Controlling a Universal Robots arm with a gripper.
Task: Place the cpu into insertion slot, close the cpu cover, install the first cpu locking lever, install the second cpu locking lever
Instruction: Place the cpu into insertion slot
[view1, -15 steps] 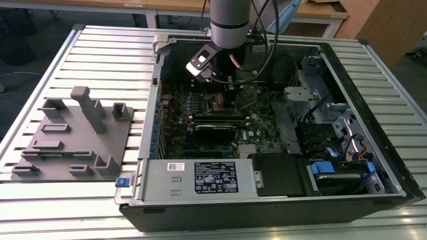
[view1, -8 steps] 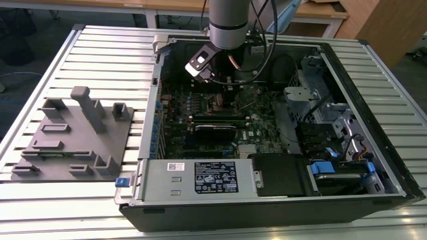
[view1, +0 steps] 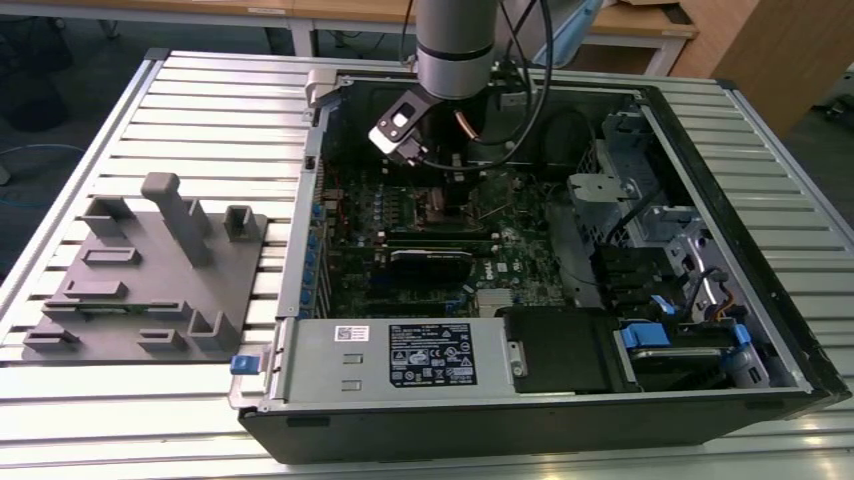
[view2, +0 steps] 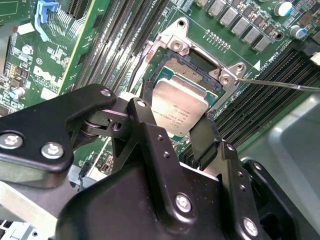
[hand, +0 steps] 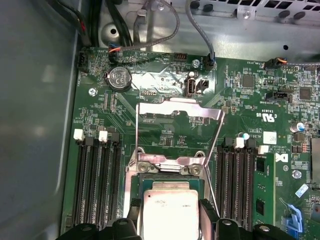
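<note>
The pincer (view2: 174, 120) grips the chip (view2: 179, 106), with one black finger (view2: 202, 142) pressed on each of two sides. The chip is a small flat square with a dull silver top. In the first wrist view the pincer (hand: 170, 214) holds the chip (hand: 170, 202) the same way. The chip is right over the socket (view2: 184, 67) and hides most of it. One edge of the socket peeks out, with tiny gold dots inside. I cannot tell if the chip sits down in the socket or hangs just above it. The cover (hand: 180, 106) is a thin silver frame with a big square hole. It stands open, tipped back from the socket, and the green board (hand: 240, 115) shows through the hole. A thin metal rod (view2: 280, 85) sticks out from a corner of the socket, away from it. Long black slots (hand: 95, 180) run on both sides of the socket. A round silver battery (hand: 120, 78) sits on the board past the cover. In the exterior view the grey arm (view1: 457, 45) reaches down into an open computer box (view1: 534, 420). The box lies on a metal counter (view1: 200, 100) made of long strips. A grey plastic stand (view1: 147, 270) sits on the counter, on the exterior view's left of the box.
</note>
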